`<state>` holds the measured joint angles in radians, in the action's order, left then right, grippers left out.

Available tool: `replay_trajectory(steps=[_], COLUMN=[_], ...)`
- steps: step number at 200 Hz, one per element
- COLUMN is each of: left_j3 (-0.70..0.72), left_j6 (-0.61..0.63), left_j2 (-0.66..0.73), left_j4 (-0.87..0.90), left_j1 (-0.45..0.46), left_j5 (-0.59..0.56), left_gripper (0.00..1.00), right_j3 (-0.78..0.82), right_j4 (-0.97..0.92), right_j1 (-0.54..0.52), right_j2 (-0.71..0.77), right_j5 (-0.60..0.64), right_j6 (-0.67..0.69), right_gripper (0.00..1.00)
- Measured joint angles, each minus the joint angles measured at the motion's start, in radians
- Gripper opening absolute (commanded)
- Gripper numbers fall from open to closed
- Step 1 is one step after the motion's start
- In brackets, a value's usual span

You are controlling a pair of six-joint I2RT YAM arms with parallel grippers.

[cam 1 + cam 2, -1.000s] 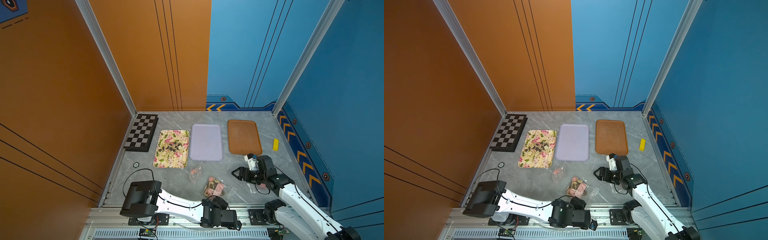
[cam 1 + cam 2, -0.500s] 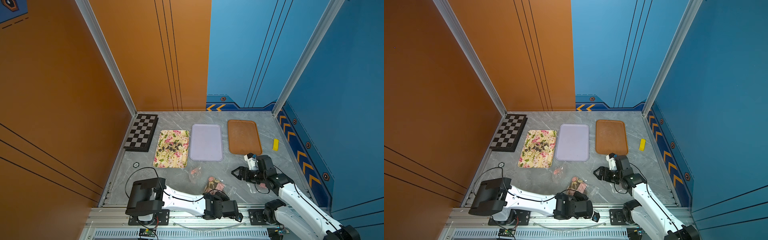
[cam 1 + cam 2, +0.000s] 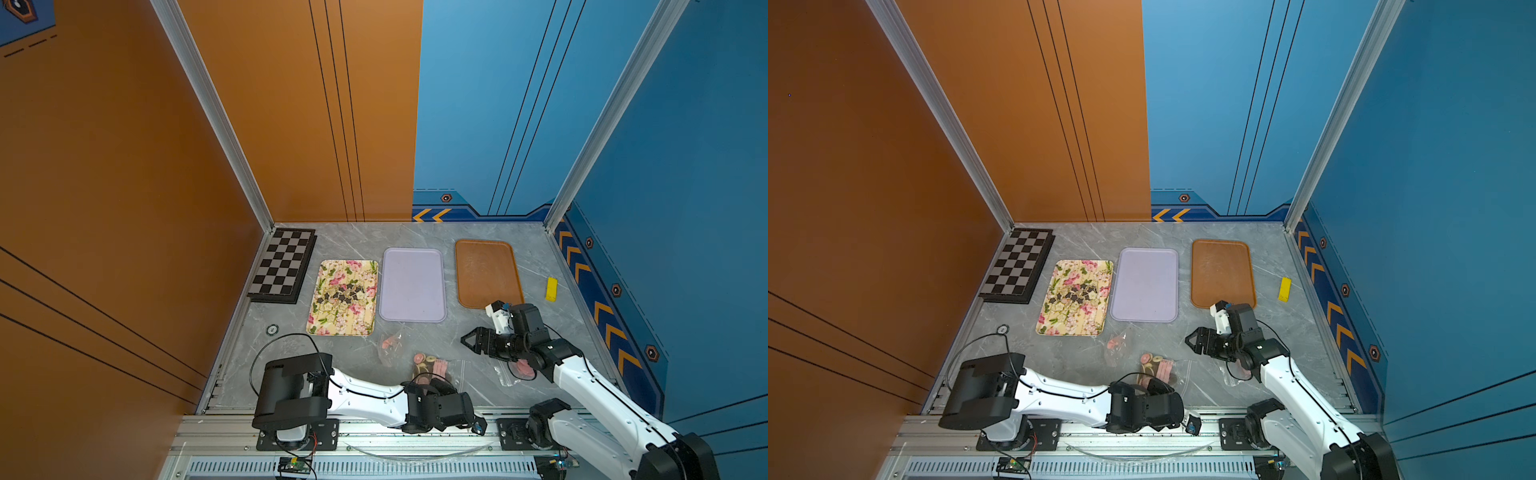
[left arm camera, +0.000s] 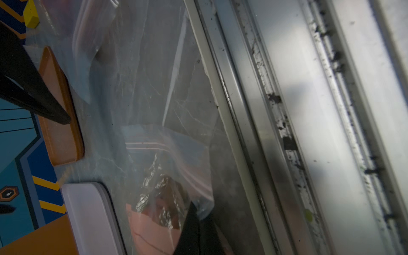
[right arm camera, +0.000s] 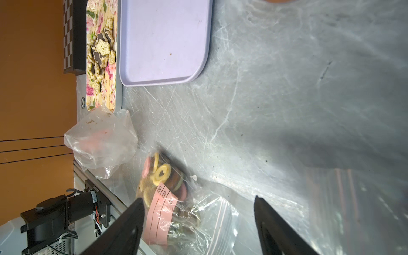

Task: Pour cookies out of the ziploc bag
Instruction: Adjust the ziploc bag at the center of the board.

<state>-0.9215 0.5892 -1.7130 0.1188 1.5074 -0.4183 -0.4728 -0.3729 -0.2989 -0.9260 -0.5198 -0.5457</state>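
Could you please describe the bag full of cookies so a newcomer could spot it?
From the lilac tray, come toward the front rail to the ziploc bag. Unlike the crumpled bag beside it, it shows yellow-ringed cookies and a pink label.

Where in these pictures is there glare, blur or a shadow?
Left wrist view: the metal rail is blurred and glaring; the ziploc bag glints. Right wrist view: a broad soft shadow lies on the table. Both top views: sharp, evenly lit.
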Motion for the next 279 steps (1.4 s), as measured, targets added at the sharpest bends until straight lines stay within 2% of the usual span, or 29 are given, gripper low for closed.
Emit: replay_trajectory(steps=[36,87,151,207,227,249,262,279], left_j3=[0.015,0.054,0.069,0.251,0.303,0.334,0.344,0.353], left_j6=[-0.109,-0.276,-0.363,-0.514,-0.563,-0.600,-0.618,-0.642], left_j2=[0.041,0.128,0.238,0.286,0.290,0.322,0.345,0.365], left_j4=[-0.058,-0.147,-0.270,-0.401,-0.414,-0.428,-0.443,-0.453], left_j1=[-0.048,-0.063,-0.105,-0.167,-0.173,-0.174,-0.177,-0.181], left_j5=[-0.032,-0.080,-0.106,-0.183,-0.204,-0.211,-0.212,-0.218], left_gripper=[0.00,0.00,0.00,0.00,0.00,0.00,0.05,0.19], right_j3=[-0.018,-0.032,-0.043,-0.042,-0.028,-0.010,0.000,0.001], right_j4=[0.008,0.027,0.035,0.042,0.043,0.045,0.051,0.060], right_j1=[0.000,0.000,0.000,-0.004,-0.046,-0.146,-0.201,-0.243], right_j2=[0.020,0.101,0.227,0.274,0.256,0.227,0.218,0.206], right_j5=[0.000,0.000,0.031,0.026,0.023,0.047,0.071,0.092], right_j6=[0.000,0.001,0.008,0.017,0.031,0.039,0.041,0.041], right_gripper=[0.79,0.78,0.79,0.78,0.78,0.78,0.79,0.79])
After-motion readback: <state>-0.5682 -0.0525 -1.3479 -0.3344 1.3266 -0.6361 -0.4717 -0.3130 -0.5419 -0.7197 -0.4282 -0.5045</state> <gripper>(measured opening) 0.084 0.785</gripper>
